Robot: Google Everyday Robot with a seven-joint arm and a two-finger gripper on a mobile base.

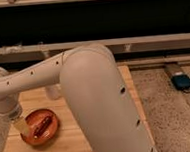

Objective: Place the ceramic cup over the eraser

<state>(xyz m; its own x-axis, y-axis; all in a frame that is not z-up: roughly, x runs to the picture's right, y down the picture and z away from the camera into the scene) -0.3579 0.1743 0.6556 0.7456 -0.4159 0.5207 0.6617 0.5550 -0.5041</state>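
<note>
My arm (90, 96) sweeps across the view from the right and bends down at the far left. Its translucent cylindrical tip with the gripper (21, 127) hangs just left of an orange plate (49, 136) on the wooden table (74, 137). A small pale whitish cup (52, 92) stands at the back of the table, partly hidden under the arm and well apart from the gripper. A reddish-brown oblong thing (41, 127) lies on the plate. I cannot pick out the eraser; the arm hides much of the table.
The table's right edge (135, 97) borders a speckled floor. A blue box with a cable (182, 81) lies on the floor at the right. A long dark wall with a pale ledge (150, 40) runs behind the table.
</note>
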